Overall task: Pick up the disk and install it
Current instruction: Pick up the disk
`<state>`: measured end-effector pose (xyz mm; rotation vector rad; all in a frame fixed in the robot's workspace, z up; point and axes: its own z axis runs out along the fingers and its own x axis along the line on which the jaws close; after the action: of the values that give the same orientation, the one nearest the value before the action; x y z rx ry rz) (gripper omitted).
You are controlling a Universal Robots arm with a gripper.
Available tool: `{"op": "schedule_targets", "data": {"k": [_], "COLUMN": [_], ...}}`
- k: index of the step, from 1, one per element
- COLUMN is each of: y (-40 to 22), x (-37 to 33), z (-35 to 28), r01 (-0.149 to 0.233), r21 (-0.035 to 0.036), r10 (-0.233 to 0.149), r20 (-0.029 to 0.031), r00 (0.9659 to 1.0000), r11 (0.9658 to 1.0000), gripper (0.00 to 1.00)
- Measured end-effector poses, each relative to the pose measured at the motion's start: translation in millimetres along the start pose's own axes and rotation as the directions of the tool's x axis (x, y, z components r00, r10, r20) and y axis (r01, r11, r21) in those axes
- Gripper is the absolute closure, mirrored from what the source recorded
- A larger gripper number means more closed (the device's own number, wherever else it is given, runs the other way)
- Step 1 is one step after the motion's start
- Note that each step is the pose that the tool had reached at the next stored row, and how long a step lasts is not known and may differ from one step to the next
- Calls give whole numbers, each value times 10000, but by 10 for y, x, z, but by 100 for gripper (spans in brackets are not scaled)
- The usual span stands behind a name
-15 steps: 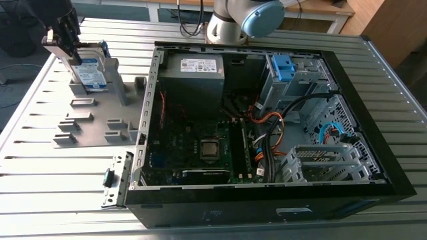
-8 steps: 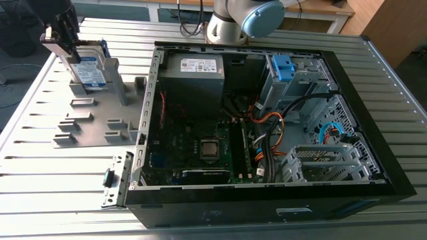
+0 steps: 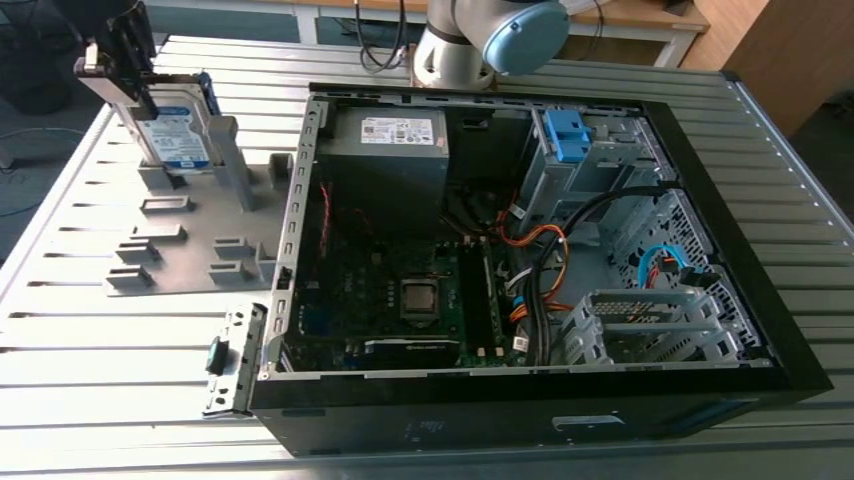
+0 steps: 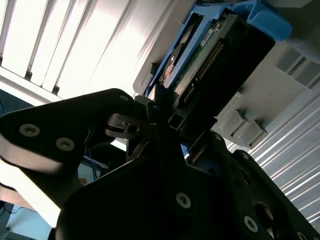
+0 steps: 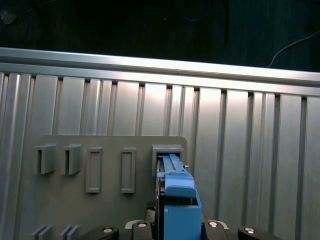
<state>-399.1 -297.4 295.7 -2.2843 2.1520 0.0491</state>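
The disk [image 3: 176, 128] stands on edge in a slot [image 5: 169, 150] of the grey holder plate [image 3: 174, 250], at the far end of the counter [image 3: 107, 340] on the exterior view's left. It is well apart from the open computer case [image 3: 534, 420]. The tool [image 3: 123, 70] sits at the disk's upper edge, straddling the blue bracket [image 5: 177, 200]. It is clamped on the bracket. The step in hand looks like the pick-up. Doing it well probably means a square hold across the bracket and a pull in line with the slot, since a tilt could jam the disk against the slot's walls.
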Motion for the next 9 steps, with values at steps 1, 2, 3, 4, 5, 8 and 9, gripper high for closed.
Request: {"op": "schedule_targets", "data": {"k": [1, 2, 3, 4, 5, 8, 9], "y": [0, 0, 1, 1, 1, 2, 2], "x": [0, -1, -1, -1, -1, -2, -3], "z": [-11, -22, -35, -47, -60, -99, -111], "r01": [0, 0, 0, 1, 1, 0, 1], "r21": [1, 1, 0, 1, 1, 1, 1], "r10": [0, 0, 0, -1, -1, 0, -1], "r20": [0, 1, 1, 1, 2, 2, 3], "r00": [10000, 10000, 10000, 10000, 10000, 10000, 10000], "r11": [10000, 10000, 10000, 10000, 10000, 10000, 10000], "gripper": [63, 63, 63, 63, 63, 63, 63]}}
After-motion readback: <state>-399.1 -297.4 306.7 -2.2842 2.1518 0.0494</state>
